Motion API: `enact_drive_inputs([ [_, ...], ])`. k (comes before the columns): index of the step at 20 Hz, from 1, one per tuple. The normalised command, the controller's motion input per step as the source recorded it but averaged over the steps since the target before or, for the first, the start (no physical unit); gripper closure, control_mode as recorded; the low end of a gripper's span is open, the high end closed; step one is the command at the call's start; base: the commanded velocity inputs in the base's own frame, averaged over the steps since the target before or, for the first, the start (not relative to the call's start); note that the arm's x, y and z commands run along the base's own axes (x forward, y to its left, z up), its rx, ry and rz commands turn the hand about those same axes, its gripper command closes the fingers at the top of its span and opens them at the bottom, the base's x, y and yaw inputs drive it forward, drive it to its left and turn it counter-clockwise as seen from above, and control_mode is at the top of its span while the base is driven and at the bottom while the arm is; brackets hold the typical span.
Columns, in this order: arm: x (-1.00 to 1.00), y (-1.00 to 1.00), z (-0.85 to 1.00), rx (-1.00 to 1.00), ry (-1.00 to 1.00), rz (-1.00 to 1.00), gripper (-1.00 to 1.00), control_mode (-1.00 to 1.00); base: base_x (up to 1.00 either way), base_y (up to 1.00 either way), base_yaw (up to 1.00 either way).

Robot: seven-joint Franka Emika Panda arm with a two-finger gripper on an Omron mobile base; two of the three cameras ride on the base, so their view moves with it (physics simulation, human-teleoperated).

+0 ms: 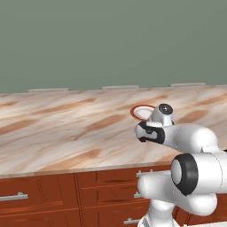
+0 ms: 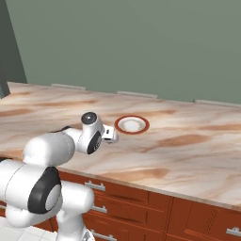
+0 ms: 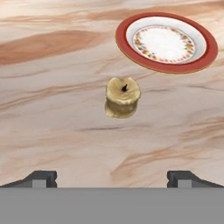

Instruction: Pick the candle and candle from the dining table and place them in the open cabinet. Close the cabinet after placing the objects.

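Beige-and-brown marble covers the long dining table [image 3: 52, 131], over reddish-brown wooden drawers [image 1: 40, 199]. A squat tan-yellow candle with a dark wick [image 3: 123, 97] stands upright on the marble — it is between the fingers' lines but well ahead of them. The two-finger gripper [image 3: 112, 178] is spread wide and holds nothing. At about one o'clock from the candle sits a red-rimmed white plate [image 3: 127, 46] — near, not touching.

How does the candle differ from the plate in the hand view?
The candle is a stubby, knobby cream lump that stands up from the marble; the plate is flat and wide. The candle is plain, with a dark wick; the plate is white with a red rim and a speckled ring. Both rest on the dining table, apart from each other.
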Motion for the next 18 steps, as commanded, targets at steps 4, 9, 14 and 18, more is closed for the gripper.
enact_drive_inputs([
  [4,0.29,0.0,-0.06,0.0,0.0,0.0,-1.0,-1.0,0.0,0.0,0.0],
  [9,0.26,0.0,-0.06,0.0,0.0,0.0,-1.0,-1.0,0.0,0.0,0.0],
  [14,0.24,0.0,-0.2,0.0,0.0,0.0,-1.0,-1.0,0.0,0.0,0.0],
  [18,0.22,0.0,-0.25,0.0,0.0,0.0,-1.0,-1.0,0.0,0.0,0.0],
])
